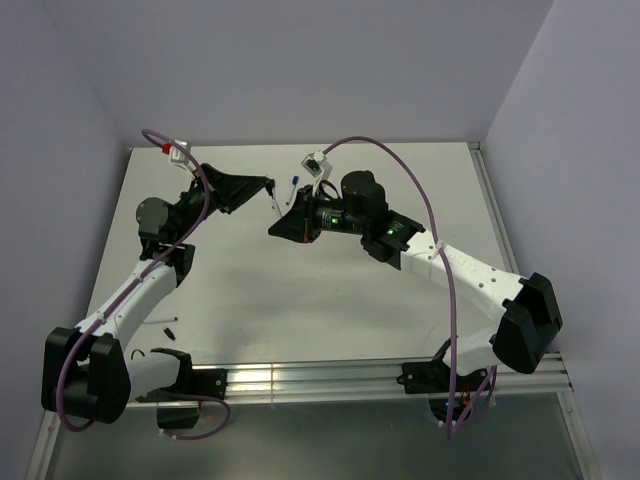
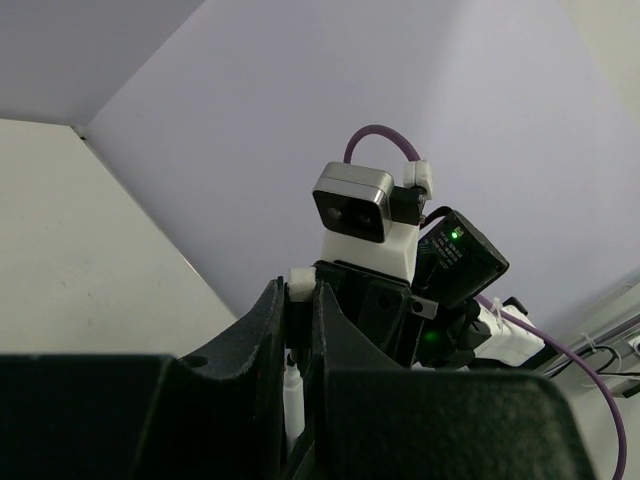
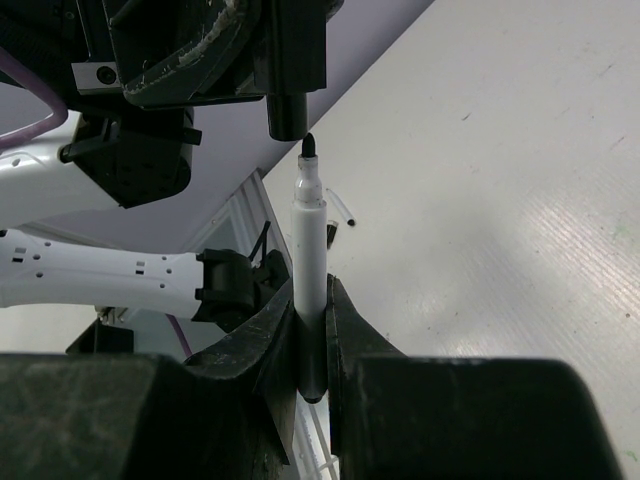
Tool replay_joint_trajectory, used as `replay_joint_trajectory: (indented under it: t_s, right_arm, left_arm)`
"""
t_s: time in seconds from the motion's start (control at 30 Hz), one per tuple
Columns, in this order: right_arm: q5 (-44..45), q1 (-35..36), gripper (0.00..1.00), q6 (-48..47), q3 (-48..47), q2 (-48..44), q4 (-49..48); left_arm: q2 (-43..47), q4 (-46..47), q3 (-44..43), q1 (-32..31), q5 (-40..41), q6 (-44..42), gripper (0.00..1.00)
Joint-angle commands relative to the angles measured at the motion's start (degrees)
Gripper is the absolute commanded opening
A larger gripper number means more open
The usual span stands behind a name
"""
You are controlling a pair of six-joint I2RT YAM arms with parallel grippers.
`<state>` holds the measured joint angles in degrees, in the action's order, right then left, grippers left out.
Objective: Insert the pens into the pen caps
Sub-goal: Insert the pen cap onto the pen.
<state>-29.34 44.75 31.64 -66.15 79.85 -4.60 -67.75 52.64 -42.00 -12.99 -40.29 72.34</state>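
Observation:
In the right wrist view my right gripper (image 3: pixel 312 295) is shut on a white pen (image 3: pixel 309 240) that stands upright, its black tip just under the mouth of a black pen cap (image 3: pixel 287 115). A small gap separates tip and cap, and the tip sits slightly right of the opening. My left gripper (image 2: pixel 297 295) is shut on that pen cap (image 2: pixel 290 322), and the pen (image 2: pixel 292 395) shows through the slot between its fingers. From above, the left gripper (image 1: pixel 266 185) and right gripper (image 1: pixel 276 226) meet mid-table with the pen (image 1: pixel 274 206) between them.
A loose pen with a blue tip (image 1: pixel 293 188) lies on the white table (image 1: pixel 330 300) just behind the right gripper's fingers. A small dark cap (image 1: pixel 172 322) lies by the left arm's base. Lilac walls close the back and sides. A metal rail (image 1: pixel 330 380) runs along the near edge.

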Motion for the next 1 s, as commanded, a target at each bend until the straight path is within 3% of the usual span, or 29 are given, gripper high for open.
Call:
replay_joint_trajectory:
  t_s: [0.0, 0.97]
  right_arm:
    - [0.08, 0.51, 0.0, -1.14, -2.23, -2.51, -1.02]
    - [2.09, 0.42, 0.0, -2.46, -2.4, -3.3, 0.38]
  left_arm:
    - [0.68, 1.06, -0.63, -0.28, -0.93, -1.93, 0.0]
    - [0.24, 1.94, -0.89, -0.98, -2.51, -1.76, 0.0]
